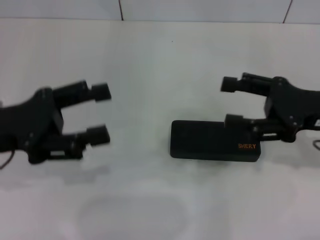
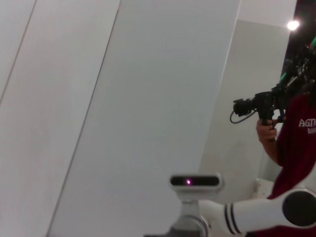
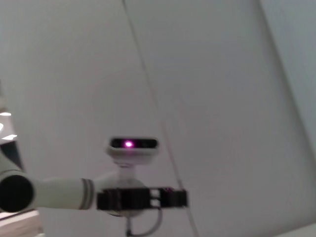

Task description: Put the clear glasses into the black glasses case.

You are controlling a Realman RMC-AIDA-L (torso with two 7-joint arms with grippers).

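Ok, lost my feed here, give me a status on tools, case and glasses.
Left tool open, over bare table. Right tool open, at the black glasses case. Case shut. Clear glasses faint near front edge, hard to confirm. Nothing blocking.

White tabletop [image 1: 150, 60], pale tiled wall [image 1: 200, 9] behind with dark seams. Wrist views: grey-white wall panels [image 2: 148, 98], bright lamp [image 2: 293, 24] in the corner.

Black glasses case [image 1: 212, 141] right of centre on table [image 1: 150, 60].
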